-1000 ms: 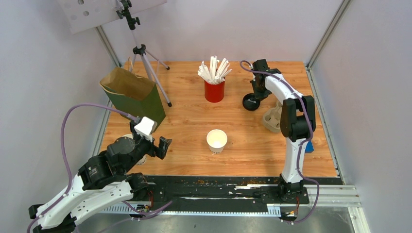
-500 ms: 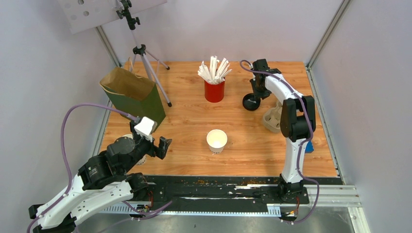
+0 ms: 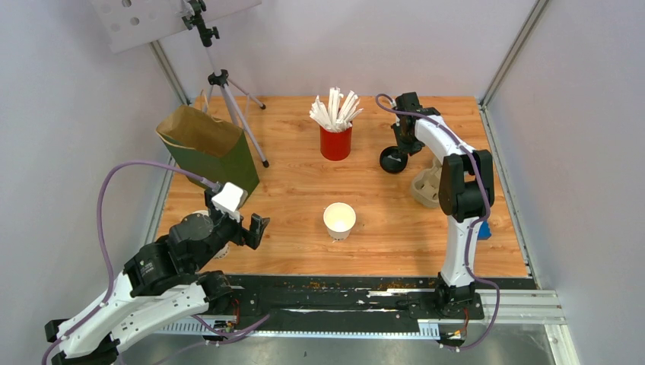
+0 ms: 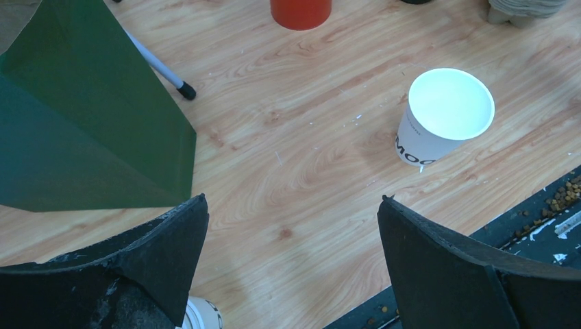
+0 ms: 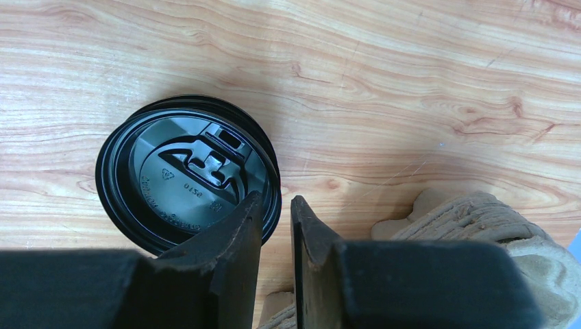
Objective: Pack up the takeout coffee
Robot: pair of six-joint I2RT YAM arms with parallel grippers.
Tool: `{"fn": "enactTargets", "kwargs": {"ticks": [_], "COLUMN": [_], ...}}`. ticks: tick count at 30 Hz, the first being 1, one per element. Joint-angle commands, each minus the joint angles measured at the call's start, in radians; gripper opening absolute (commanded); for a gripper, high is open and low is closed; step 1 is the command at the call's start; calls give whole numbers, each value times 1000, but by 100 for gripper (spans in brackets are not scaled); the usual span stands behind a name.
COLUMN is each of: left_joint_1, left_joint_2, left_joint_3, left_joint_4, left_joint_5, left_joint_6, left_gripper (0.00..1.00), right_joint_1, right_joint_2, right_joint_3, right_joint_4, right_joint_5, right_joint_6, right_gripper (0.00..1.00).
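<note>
A white paper cup (image 3: 339, 219) (image 4: 442, 116) stands open and lidless at the table's middle. Its round black lid (image 3: 393, 160) (image 5: 185, 171) lies flat at the back right. My right gripper (image 3: 399, 148) (image 5: 276, 197) points down over the lid's right rim. Its jaws stand a narrow gap apart, one finger over the lid and the other just outside the rim. My left gripper (image 3: 242, 228) (image 4: 291, 199) hovers wide open and empty over bare wood at the front left. The green paper bag (image 3: 213, 152) (image 4: 82, 123) stands open behind it.
A red cup of white sticks (image 3: 335, 141) stands at the back centre. A cardboard cup carrier (image 3: 427, 185) (image 5: 479, 226) lies right of the lid. A tripod (image 3: 228, 106) straddles the back left. Another white cup (image 4: 199, 315) sits under my left gripper.
</note>
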Motion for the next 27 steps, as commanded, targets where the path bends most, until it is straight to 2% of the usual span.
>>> {"fn": "enactTargets", "kwargs": {"ticks": [1,27], "left_joint_1": [-4,-4], "left_joint_2": [3,-2], "left_joint_3": [-1,-2], "left_joint_4": [15,14], "left_joint_5": [-2,-4], "left_joint_6": [9,9], "left_gripper": [100,100], "right_joint_1": [-4,-5], "right_joint_2": [-4,6], "right_joint_3": [3,-15], "right_joint_4": [24,31], "right_joint_5": [4,3], "right_joint_6": [0,10], "right_gripper": [22,21]}}
